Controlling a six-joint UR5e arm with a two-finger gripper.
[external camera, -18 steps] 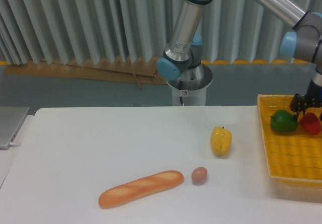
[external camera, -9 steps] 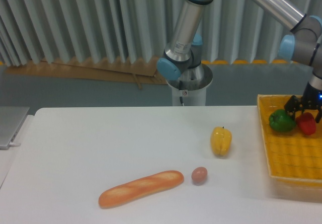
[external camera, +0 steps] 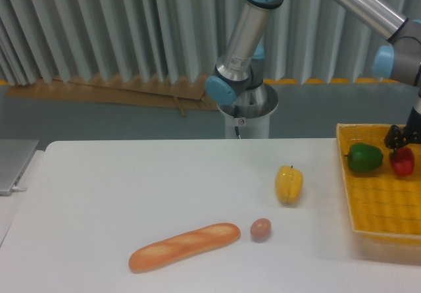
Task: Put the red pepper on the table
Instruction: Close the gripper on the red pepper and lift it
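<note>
The red pepper (external camera: 402, 162) lies in the yellow woven basket (external camera: 378, 204) at the far right, beside a green pepper (external camera: 365, 158). My gripper (external camera: 402, 148) comes down on the red pepper from above, its dark fingers (external camera: 393, 137) pressed against the pepper's top, shut on it. The frame's right edge cuts off part of the gripper. The white table (external camera: 131, 187) stretches out to the left of the basket.
A yellow pepper (external camera: 289, 184) stands on the table left of the basket. Nearer the front lie a small brown egg (external camera: 260, 229) and a long baguette (external camera: 184, 245). The arm's base (external camera: 247, 112) rises behind the table's far edge. A grey laptop corner (external camera: 13, 164) sits at the left.
The fingers, spread wide around the red pepper half a second ago, have drawn in against it. The green pepper has shifted slightly left.
</note>
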